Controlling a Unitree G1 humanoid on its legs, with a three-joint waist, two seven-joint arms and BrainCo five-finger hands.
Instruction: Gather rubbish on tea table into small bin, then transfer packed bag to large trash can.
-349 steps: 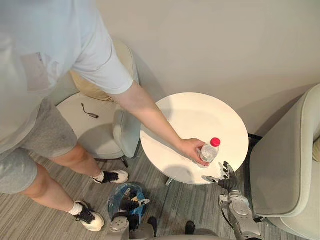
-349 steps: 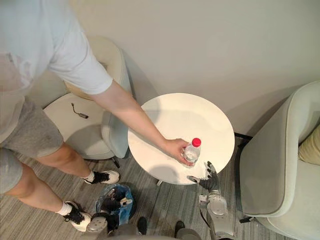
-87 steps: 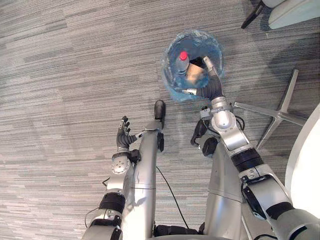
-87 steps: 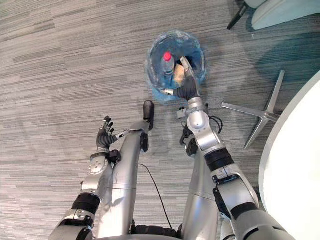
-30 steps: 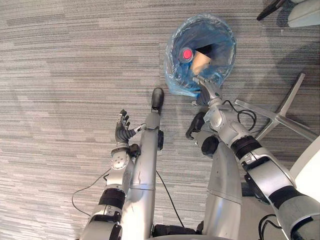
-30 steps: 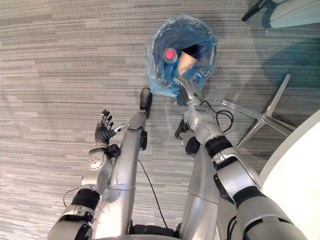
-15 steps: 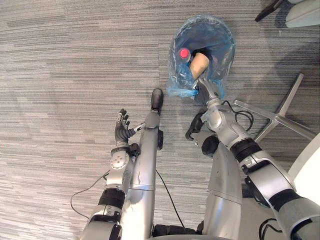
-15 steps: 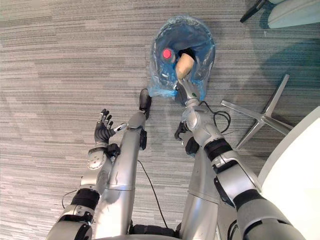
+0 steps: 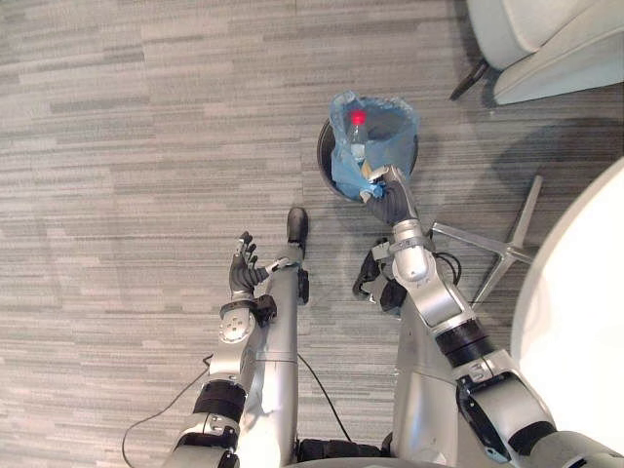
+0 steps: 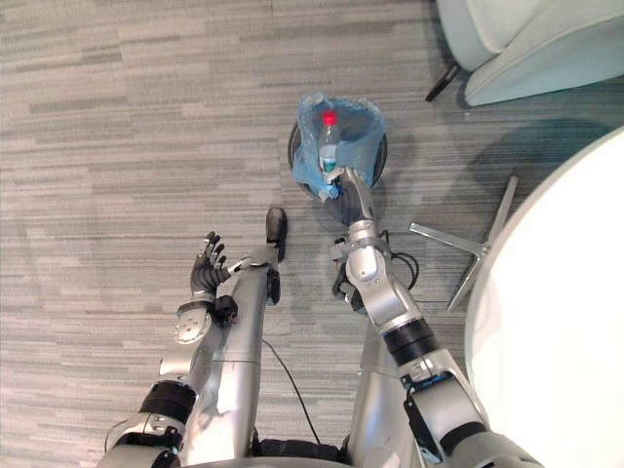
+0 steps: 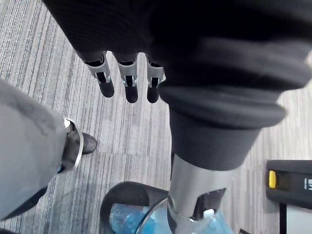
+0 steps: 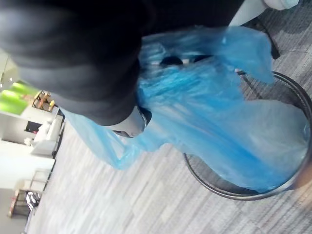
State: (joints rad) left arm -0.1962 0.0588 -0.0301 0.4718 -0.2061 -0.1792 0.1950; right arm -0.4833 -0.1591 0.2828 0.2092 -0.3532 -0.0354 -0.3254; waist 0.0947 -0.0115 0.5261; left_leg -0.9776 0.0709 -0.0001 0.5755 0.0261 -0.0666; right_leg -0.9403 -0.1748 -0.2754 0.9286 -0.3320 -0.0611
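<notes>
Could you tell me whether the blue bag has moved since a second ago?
Yes. The blue bag has come inward off the dark rim of the small bin, which now shows bare around it, gathered in the right hand.

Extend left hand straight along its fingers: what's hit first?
Nothing likely: the left hand points over bare carpet; the small bin lies off to its right. Height unclear.

silver-grey arms [image 9: 436,304], dark ribbed wrist covers [image 11: 222,105], silver dark-tipped fingers [image 11: 130,87].

Blue bag [image 9: 382,146], red-capped bottle [image 9: 356,138] inside, half out of black bin [image 9: 325,156]
</notes>
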